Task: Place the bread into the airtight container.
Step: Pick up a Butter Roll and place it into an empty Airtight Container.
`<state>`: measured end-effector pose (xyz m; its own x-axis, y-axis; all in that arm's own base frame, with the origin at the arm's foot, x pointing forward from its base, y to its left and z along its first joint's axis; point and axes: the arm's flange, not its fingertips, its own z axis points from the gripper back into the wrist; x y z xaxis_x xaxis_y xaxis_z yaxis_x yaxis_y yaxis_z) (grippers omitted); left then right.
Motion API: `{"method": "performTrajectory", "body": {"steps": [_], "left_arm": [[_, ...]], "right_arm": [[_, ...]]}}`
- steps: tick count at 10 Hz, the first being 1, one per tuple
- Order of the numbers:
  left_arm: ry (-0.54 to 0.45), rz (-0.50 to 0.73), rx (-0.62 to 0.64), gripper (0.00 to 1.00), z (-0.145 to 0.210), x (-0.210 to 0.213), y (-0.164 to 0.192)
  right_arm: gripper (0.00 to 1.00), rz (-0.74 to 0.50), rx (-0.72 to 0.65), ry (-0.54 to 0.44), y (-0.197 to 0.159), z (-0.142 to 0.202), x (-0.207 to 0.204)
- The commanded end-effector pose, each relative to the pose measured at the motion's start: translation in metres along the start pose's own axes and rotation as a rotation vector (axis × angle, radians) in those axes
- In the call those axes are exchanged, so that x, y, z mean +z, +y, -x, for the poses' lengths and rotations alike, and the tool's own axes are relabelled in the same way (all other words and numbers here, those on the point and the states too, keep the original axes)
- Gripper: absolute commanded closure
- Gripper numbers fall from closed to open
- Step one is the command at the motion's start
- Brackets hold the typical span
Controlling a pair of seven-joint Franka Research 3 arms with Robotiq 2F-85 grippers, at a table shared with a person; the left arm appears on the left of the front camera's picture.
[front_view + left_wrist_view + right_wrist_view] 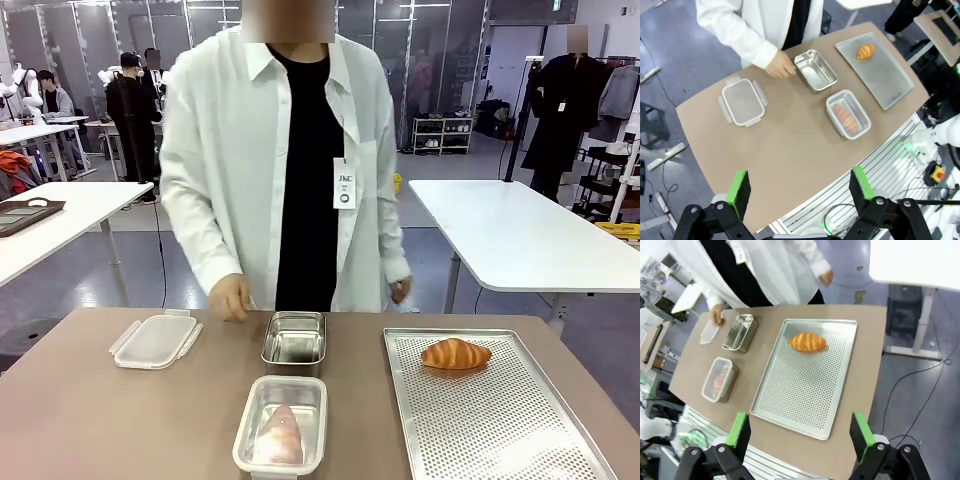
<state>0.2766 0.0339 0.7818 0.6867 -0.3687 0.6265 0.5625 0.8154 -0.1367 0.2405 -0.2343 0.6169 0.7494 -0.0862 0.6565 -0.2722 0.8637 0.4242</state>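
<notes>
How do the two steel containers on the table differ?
The near container is lidded and holds bread; the far container is open and empty. The near container sits at the robot's edge; the far container sits beside the person's hand. Both are rectangular steel tubs.

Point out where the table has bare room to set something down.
Free: the near-left tabletop, in front of the loose lid and left of the lidded container; the tray's near half, in front of the croissant. Crowded: the middle, where open container and lidded container sit close.
</notes>
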Motion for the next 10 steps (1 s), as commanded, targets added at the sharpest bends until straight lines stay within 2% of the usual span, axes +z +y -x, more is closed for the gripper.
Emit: {"method": "performTrajectory", "body": {"steps": [1, 3, 6, 8, 10], "left_arm": [[0.004, 0.004, -0.023, 0.00, 0.000, 0.001, 0.000], [0.004, 0.004, -0.023, 0.00, 0.000, 0.001, 0.000], [0.004, 0.004, -0.023, 0.00, 0.000, 0.001, 0.000], [0.004, 0.004, -0.023, 0.00, 0.000, 0.001, 0.000], [0.004, 0.004, -0.023, 0.00, 0.000, 0.001, 0.000]], "right_arm": [[0.00, 0.075, 0.235, 0.091, 0.021, -0.024, -0.006], [0.00, 0.108, 0.450, 0.243, 0.052, -0.052, -0.037], [0.00, 0.215, 0.755, 0.437, 0.105, -0.073, -0.116], [0.00, 0.240, 0.950, 0.530, 0.138, -0.075, -0.182], [0.00, 0.247, 1.187, 0.569, 0.155, -0.066, -0.248]]}}
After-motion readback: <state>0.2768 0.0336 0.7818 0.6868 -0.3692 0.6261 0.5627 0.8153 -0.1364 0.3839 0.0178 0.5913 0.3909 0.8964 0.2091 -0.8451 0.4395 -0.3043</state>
